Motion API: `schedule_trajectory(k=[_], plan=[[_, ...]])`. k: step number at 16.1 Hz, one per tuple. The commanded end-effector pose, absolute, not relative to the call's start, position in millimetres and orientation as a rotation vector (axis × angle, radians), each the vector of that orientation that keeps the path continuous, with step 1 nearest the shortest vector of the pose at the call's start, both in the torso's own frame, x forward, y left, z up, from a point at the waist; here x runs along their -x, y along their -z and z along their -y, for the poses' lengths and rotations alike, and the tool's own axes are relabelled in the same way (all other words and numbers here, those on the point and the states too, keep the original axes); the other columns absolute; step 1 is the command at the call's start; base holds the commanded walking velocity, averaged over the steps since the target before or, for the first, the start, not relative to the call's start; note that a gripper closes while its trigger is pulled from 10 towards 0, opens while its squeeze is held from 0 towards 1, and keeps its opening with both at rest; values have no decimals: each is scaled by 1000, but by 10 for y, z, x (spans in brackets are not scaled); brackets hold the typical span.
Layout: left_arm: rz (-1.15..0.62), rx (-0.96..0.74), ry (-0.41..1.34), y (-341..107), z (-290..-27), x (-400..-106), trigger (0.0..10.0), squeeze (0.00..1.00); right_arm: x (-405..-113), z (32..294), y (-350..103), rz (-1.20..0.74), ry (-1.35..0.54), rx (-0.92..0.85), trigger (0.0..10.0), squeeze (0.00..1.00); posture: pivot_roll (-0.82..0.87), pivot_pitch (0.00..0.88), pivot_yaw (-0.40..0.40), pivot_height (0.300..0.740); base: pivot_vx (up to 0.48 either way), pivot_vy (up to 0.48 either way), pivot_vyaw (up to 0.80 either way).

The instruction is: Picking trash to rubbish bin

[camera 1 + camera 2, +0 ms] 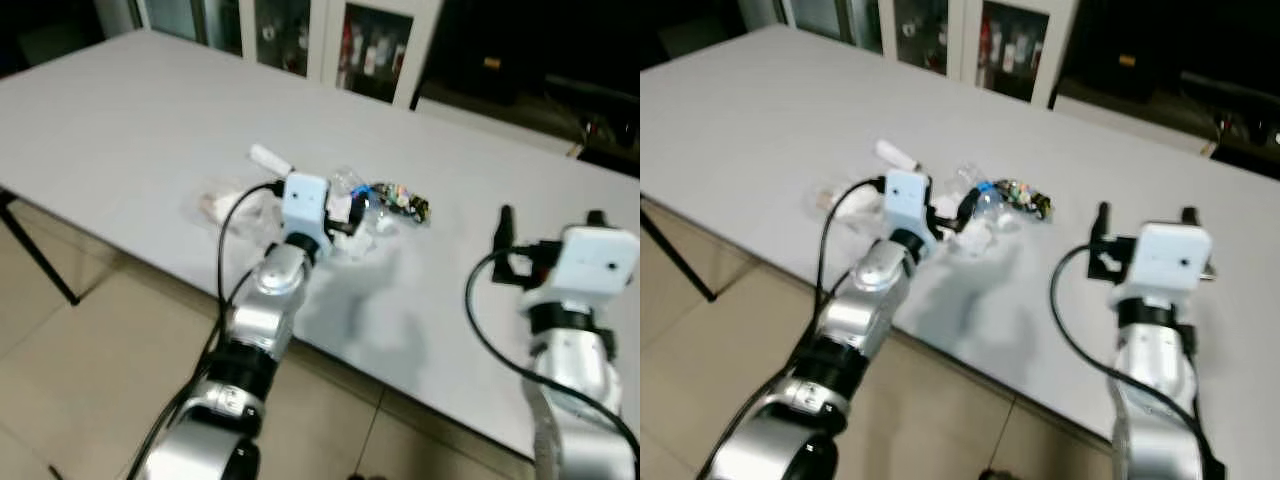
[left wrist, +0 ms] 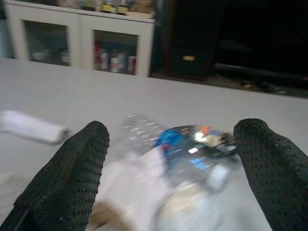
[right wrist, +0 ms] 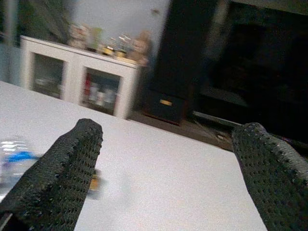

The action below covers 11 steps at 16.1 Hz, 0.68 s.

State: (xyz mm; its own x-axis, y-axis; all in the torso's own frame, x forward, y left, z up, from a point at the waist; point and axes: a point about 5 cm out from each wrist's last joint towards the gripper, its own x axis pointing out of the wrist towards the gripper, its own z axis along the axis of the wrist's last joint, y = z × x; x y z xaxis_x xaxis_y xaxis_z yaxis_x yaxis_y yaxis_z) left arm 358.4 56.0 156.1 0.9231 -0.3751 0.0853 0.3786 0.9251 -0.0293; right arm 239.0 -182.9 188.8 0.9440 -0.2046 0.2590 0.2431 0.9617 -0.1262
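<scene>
Crumpled clear plastic trash with blue label (image 2: 185, 149) lies on the table, beyond and below the left gripper (image 2: 175, 159)'s spread fingers; closing could shove that slippery pile toward 12 o'clock. Right gripper (image 3: 168, 168) hangs spread too.

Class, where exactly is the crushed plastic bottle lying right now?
The crushed plastic bottle lies on the white table, near its middle in the head views, just ahead of the open left gripper, amid crumpled white paper.

White table (image 1: 120, 110) with crumpled wrappers (image 1: 390, 200), paper roll (image 1: 268, 158).
</scene>
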Motion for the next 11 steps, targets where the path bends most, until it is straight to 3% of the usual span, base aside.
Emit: schedule_trajectory(k=[1, 11], plan=[[72, 49, 383, -1550, -557, -3593, 10000, 0, -2372, 1857, -1910, 254, 243, 164, 10000, 0, 66, 42, -53, 740, 0, 0, 0], [-5, 28, 331, -1436, -637, -3752, 10000, 0, -2266, 1849, -1881, 231, 254, 156, 10000, 0, 27, 78, -49, 740, 0, 0, 0]])
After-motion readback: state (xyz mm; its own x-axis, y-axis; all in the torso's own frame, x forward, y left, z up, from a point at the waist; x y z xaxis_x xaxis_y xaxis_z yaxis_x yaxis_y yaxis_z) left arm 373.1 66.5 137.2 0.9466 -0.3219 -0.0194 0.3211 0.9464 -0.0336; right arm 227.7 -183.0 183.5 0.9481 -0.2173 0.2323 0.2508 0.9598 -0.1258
